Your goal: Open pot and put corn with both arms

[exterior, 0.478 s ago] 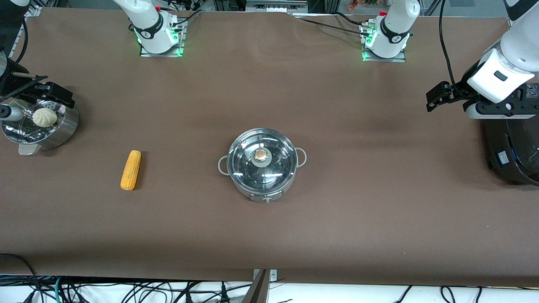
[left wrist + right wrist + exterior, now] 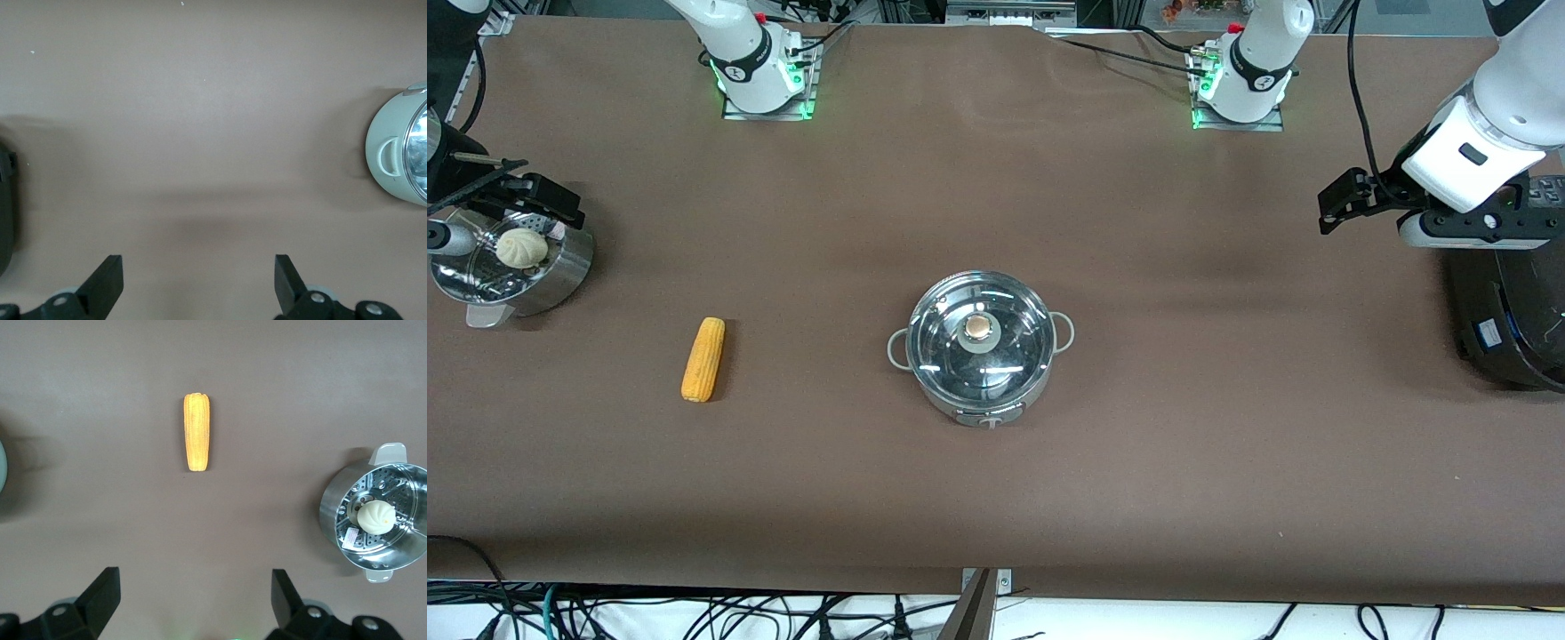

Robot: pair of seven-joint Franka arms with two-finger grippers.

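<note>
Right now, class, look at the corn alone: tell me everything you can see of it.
The corn is one yellow-orange cob, tapered, with fine rows of kernels along its length. It lies flat on the brown table, whole and bare, with nothing on it. It sits apart from the lidded pot, toward the right arm's end, and nearer the front camera than the steamer basket. No gripper touches it; only the table does.

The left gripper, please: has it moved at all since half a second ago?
Yes. The left gripper has shifted slightly toward the robots' bases and a touch toward the pot, judged against the black cooker beside it. Its fingers are open.
</note>
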